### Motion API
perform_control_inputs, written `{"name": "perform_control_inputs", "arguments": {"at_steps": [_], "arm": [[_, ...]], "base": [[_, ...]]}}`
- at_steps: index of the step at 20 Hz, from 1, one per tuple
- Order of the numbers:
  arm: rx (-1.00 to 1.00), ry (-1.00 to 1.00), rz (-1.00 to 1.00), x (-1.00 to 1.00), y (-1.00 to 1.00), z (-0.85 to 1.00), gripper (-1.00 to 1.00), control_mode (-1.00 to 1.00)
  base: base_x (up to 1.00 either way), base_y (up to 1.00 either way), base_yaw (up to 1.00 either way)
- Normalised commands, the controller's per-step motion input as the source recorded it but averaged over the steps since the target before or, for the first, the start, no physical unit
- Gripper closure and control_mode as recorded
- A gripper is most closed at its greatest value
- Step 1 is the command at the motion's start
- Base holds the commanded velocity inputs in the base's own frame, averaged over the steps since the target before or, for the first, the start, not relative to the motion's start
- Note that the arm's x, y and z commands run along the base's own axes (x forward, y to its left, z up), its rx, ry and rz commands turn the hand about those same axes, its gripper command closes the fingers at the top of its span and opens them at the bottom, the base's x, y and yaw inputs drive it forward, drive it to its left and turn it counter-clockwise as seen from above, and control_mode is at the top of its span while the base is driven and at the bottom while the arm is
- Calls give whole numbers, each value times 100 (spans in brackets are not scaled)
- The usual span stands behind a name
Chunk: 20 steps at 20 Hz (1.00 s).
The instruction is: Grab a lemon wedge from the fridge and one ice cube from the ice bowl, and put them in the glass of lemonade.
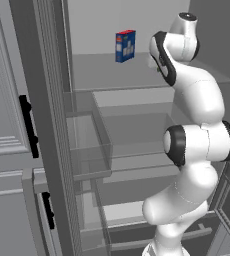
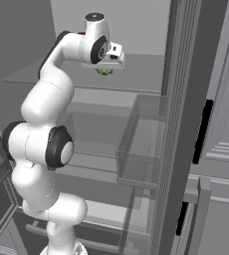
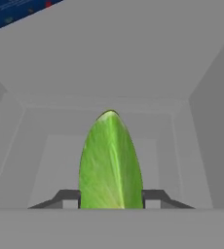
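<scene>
The fridge point(image 1: 102, 75) stands open in front of me, with a pale interior and clear shelves. In the hand view a yellow-green lemon wedge point(image 3: 111, 163) stands upright between my two dark fingertips point(image 3: 67, 197), which press against both of its sides. My gripper point(image 3: 111, 198) is shut on it. The right base view shows my gripper point(image 2: 105, 68) reaching over the upper shelf point(image 2: 136, 79), with the lemon wedge point(image 2: 105, 72) as a small green spot under the hand. The ice cube, ice bowl and glass of lemonade are out of view.
A blue-and-red carton point(image 1: 125, 46) stands on the upper shelf, left of my hand, and its corner shows in the hand view point(image 3: 16, 12). Clear door bins point(image 1: 89, 145) jut from the open fridge door. Light grey cabinets with black handles point(image 1: 28, 125) flank the fridge.
</scene>
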Motion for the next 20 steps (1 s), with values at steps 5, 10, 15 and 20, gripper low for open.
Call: {"name": "perform_control_inputs", "arguments": {"at_steps": [5, 10, 15, 20], "arm": [[0, 0, 0, -79, 3, -9, 100, -100], [0, 0, 3, -100, 28, -19, 100, -100], [0, 0, 3, -100, 36, -13, 100, -100], [0, 0, 0, -100, 37, -16, 100, -100]], "base": [[0, 0, 0], [0, 0, 0], [0, 0, 0], [0, 0, 0]]}}
